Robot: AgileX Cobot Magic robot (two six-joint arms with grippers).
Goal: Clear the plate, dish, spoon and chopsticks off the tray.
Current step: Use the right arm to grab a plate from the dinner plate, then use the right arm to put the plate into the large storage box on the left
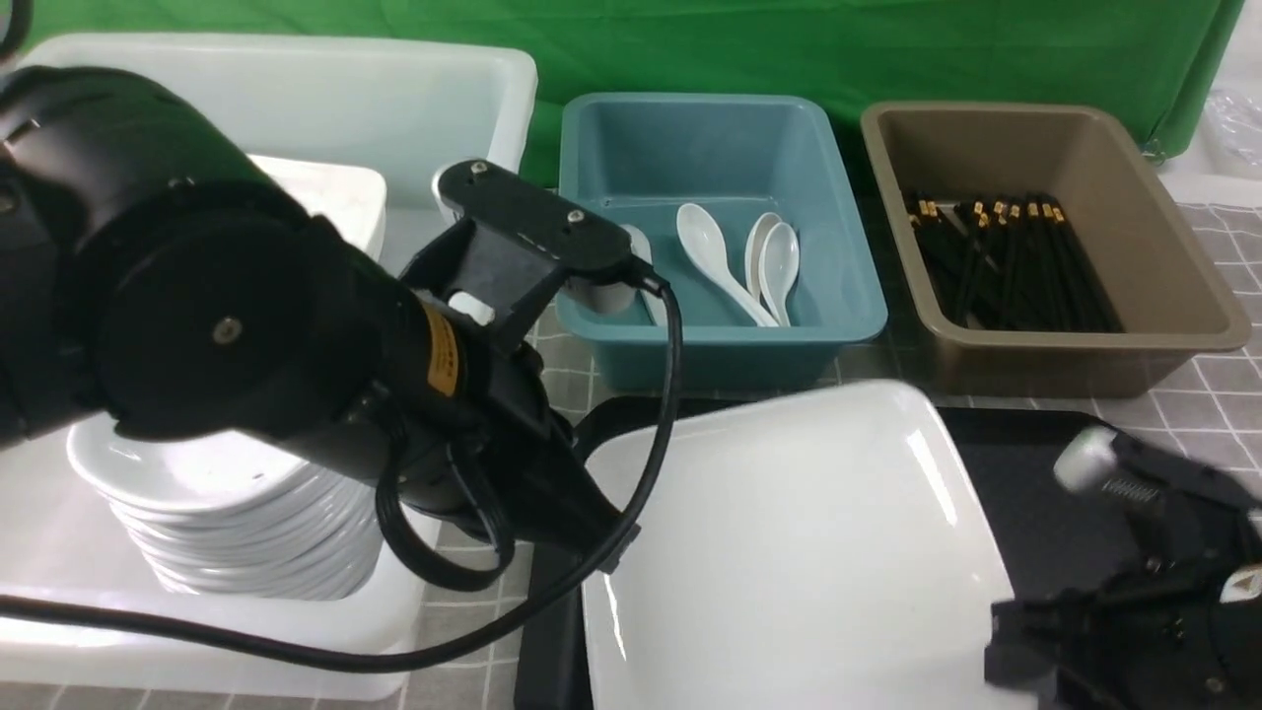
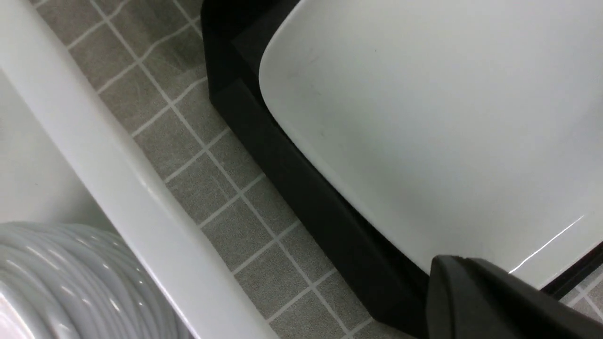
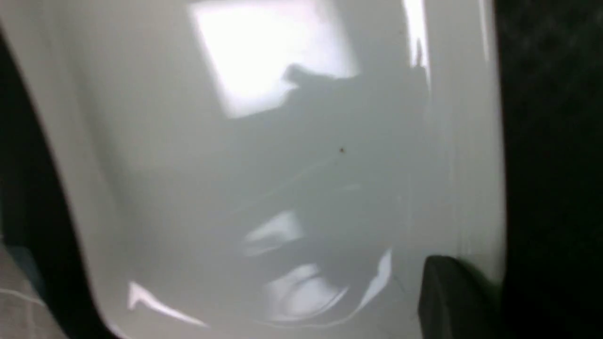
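The large white square plate [image 1: 789, 532] is tilted over the black tray [image 1: 1016, 493], its far edge raised. My left gripper [image 1: 603, 552] is shut on nothing, and my right gripper [image 1: 998, 636] pinches the plate's near right rim. In the left wrist view one black finger [image 2: 452, 287] lies over the plate's [image 2: 424, 117] rim, above the tray's wall [image 2: 292, 179]. In the right wrist view one finger [image 3: 447, 292] lies on the plate's [image 3: 282, 188] rim beside the tray floor [image 3: 551, 141]. No dish, spoon or chopsticks show on the tray.
A teal bin [image 1: 838, 247] behind the tray holds white spoons [image 1: 720, 261]. A brown bin [image 1: 1163, 237] at back right holds black chopsticks [image 1: 1006, 256]. A white tub [image 1: 394, 99] on the left holds a stack of white dishes [image 1: 227, 513]. Grey checked cloth covers the table.
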